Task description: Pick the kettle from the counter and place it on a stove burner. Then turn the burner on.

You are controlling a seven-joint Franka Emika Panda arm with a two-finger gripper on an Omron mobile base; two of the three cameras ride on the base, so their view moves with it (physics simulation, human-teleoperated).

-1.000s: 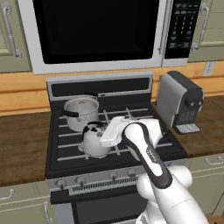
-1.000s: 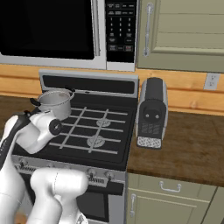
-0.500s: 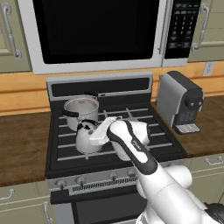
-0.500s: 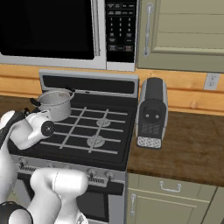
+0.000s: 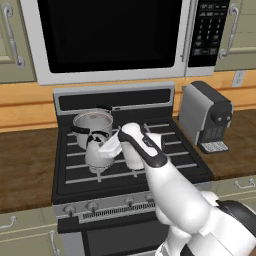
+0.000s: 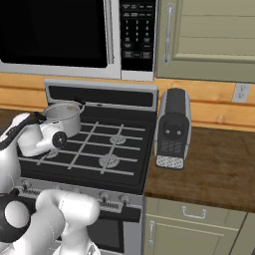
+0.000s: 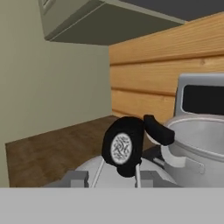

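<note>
Claw (image 5: 111, 148) is clamped on the kettle (image 5: 98, 152), gripping it at the top by the black handle; in the hand view the kettle's black lid knob (image 7: 124, 147) sits dead centre just above the two fingertips (image 7: 75, 179), with the rounded silvery body curving away below. Kettle is over the front-left part of the stove (image 5: 165, 170), at about 6 o'clock from the steel pot (image 5: 93, 123) and just beside it; can't tell from these views whether its base is touching the grate or slightly above it. Pot sits on the back-left burner, its black side handle (image 7: 158, 130) pointing toward the kettle in the hand view. In the right base view the kettle (image 6: 35, 139) is hidden by the arm at the stove's left edge, with the front-right stove burner (image 6: 109, 161) and the one behind it bare, well apart from the kettle at about 3 o'clock. Dark wood counter (image 5: 25, 170) runs at 9 o'clock from the stove; another stretch at 3 o'clock carries a grey-and-black coffee machine (image 5: 205, 117). Row of stove knobs (image 5: 92, 205) along the front panel, at 6 o'clock from the kettle. Microwave (image 5: 110, 35) hangs above, at 12 o'clock.
</note>
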